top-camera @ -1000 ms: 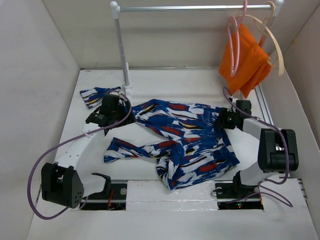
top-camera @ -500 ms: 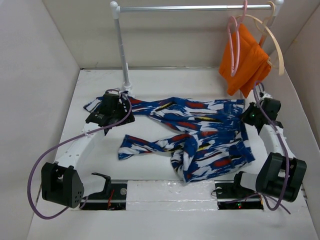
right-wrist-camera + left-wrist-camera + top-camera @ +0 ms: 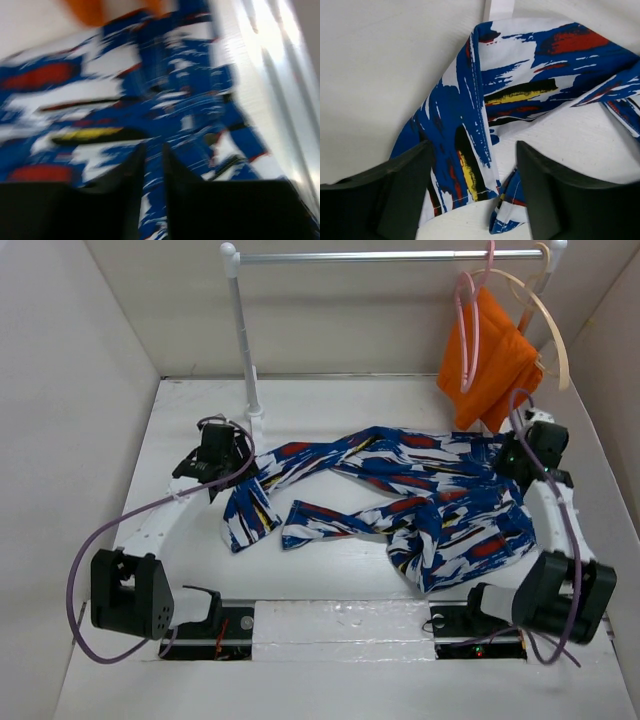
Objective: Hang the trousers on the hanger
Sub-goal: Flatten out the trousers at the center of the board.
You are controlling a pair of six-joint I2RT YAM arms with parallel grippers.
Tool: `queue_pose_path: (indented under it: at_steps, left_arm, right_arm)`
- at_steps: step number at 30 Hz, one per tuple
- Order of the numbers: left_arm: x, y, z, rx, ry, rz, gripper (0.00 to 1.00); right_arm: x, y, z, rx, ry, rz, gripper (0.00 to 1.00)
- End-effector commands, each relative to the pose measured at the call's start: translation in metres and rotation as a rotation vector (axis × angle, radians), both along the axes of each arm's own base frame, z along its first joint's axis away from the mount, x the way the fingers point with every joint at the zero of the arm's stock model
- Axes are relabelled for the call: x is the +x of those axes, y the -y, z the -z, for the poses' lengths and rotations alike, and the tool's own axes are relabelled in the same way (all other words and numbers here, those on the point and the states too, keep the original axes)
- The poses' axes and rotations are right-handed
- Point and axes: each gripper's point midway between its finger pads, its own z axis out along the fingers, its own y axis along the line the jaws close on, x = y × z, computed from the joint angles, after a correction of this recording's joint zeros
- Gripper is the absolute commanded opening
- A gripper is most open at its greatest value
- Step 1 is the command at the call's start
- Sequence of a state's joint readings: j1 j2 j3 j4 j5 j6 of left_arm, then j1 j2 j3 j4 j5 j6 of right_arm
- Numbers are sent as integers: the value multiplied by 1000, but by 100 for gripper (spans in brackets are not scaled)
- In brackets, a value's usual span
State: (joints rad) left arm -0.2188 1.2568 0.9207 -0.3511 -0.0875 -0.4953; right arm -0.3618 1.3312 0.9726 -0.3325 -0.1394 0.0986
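The trousers, blue with white, red, black and yellow strokes, lie spread across the table, waist to the right and legs to the left. The pink hanger hangs on the rail at the back right. My left gripper hovers open over a leg end; the cuff lies on the table between its fingers, apart from both. My right gripper is over the waist. In the blurred right wrist view its jaws stand a narrow way apart, and the trousers run up into the gap.
An orange cloth on a cream hanger hangs beside the pink one. The rail rests on a white post whose foot stands close behind the left gripper. White walls enclose the table on three sides.
The right arm has dragged the trousers to the right and stretched them out. Its jaws, shut on the waist midway, now stand slightly apart. The leg end slid along under the left gripper.
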Motion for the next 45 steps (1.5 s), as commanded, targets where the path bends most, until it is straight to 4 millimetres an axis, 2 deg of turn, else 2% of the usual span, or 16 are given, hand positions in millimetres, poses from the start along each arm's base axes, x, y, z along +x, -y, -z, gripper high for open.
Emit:
queue_pose_path:
  at_steps: [1, 3, 6, 7, 9, 14, 22, 25, 28, 30, 31, 33, 34, 38, 43, 45]
  left_arm:
    - [0, -3, 5, 17, -9, -13, 58]
    - [-9, 1, 11, 62, -29, 88, 51]
    - [-34, 21, 28, 179, -184, 174, 34]
    - [-45, 53, 26, 218, -172, 309, 37]
    - [-52, 64, 38, 299, -282, 319, 44]
    - [-65, 60, 78, 310, -391, 302, 53]
    - [-74, 59, 99, 295, -443, 276, 51]
    - [-82, 63, 116, 280, -498, 302, 44]
    - [-83, 60, 124, 297, -508, 298, 9]
    - [-74, 56, 107, 261, -464, 265, 0]
    - [-55, 46, 65, 182, -336, 211, 0]
    - [-45, 45, 42, 112, -279, 197, 0]
    - [-29, 26, 7, 6, -182, 142, 0]
    - [3, -49, -61, -205, 34, -28, 0]
    - [54, -84, -86, -358, 109, -137, 0]
    - [91, -96, -94, -500, 170, -176, 10]
  right_arm:
    - [-24, -76, -18, 62, 121, -229, 12]
    - [-42, -117, -9, 84, 115, -344, 0]
    - [-76, -159, 4, 102, 113, -488, 1]
    - [-82, -168, 4, 110, 123, -520, 6]
    - [-95, -181, 5, 108, 126, -572, 27]
    - [-105, -191, 0, 83, 120, -660, 38]
    - [-115, -194, 7, 56, 79, -747, 40]
    - [-115, -194, 0, 51, 102, -743, 41]
    - [-113, -196, -8, 59, 124, -752, 41]
    - [-111, -197, -16, 53, 133, -760, 41]
    - [-111, -198, -19, 51, 131, -770, 41]
    - [-110, -197, -20, 49, 129, -770, 42]
    - [-109, -197, -19, 49, 124, -771, 42]
    - [-106, -199, -16, 46, 117, -774, 42]
    - [-101, -202, -15, 51, 102, -781, 42]
    - [-102, -204, -14, 56, 89, -789, 42]
